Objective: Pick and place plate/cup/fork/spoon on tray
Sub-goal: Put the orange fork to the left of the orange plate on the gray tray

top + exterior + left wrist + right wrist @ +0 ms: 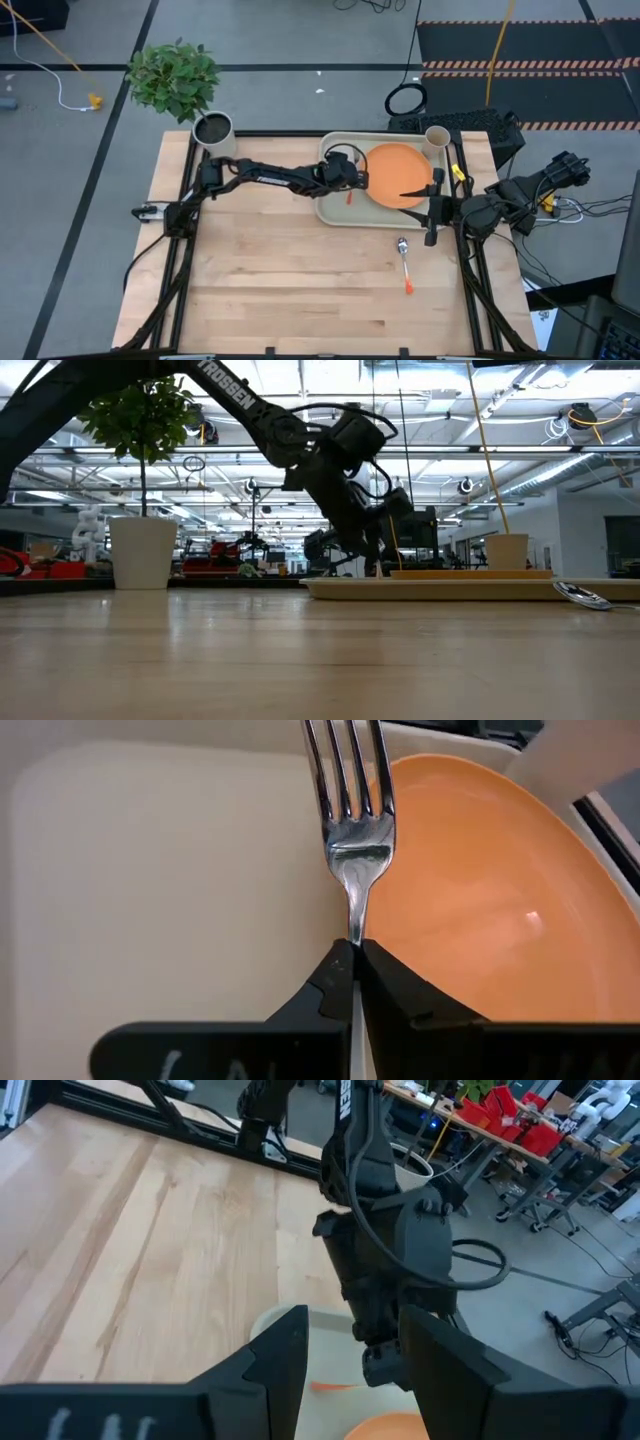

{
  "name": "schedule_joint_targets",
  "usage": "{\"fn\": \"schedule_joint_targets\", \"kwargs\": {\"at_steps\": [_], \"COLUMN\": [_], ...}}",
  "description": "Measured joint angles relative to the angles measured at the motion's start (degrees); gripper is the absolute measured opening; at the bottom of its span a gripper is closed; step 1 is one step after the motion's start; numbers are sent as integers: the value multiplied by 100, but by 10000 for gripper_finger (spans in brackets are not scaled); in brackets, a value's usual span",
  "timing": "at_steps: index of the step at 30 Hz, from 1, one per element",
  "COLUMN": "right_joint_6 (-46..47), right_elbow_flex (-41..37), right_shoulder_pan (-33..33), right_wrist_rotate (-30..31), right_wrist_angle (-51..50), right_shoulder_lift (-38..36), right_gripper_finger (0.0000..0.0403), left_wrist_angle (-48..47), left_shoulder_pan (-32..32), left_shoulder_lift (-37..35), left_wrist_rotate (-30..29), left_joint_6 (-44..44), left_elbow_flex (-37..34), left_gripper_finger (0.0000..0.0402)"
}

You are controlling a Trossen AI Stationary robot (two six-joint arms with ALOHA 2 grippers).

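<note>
Two of the four items already sit on the tray (335,212): the plate (398,176) in its middle and the cup (437,137) at its far right corner. We judge the fork (349,810) step to be in hand. Our left tool (352,970) is clamped on the fork's thin neck and holds it over the tray's bare floor, just left of the plate's rim, tines pointing ahead. Next, we think, comes a short descent, then parting the fingers so the fork lies flat beside the plate rather than on its edge. Our right tool (352,1342) hangs at the plate's right side with its fingers apart and nothing between them. One spoon (404,261) lies on the wooden surface (280,280), near of the tray, bowl toward it. Both utensils are polished metal with slim orange handles; the plate is smooth and glossy, the tray matte with rounded corners and a low rim.
</note>
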Motion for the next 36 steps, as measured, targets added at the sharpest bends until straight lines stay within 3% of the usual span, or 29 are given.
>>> {"fn": "schedule_joint_targets", "kwargs": {"at_steps": [15,26,31,36], "right_joint_6": [-39,-50,-35,138], "right_elbow_flex": [0,0,0,0], "right_shoulder_pan": [0,0,0,0], "right_wrist_rotate": [-2,-2,-2,-17], "right_wrist_angle": [-20,-20,-26,-74], "right_shoulder_lift": [0,1,2,0], "right_gripper_finger": [153,153,153,153], "left_wrist_angle": [27,-103,-108,-273], "left_shoulder_pan": [67,74,74,45], "left_shoulder_lift": [215,215,117,-414], "left_wrist_rotate": [-98,-50,340,574], "left_joint_6": [-298,-292,-39,661], "left_elbow_flex": [-7,-7,-17,-17], "left_gripper_finger": [11,72,75,76]}}
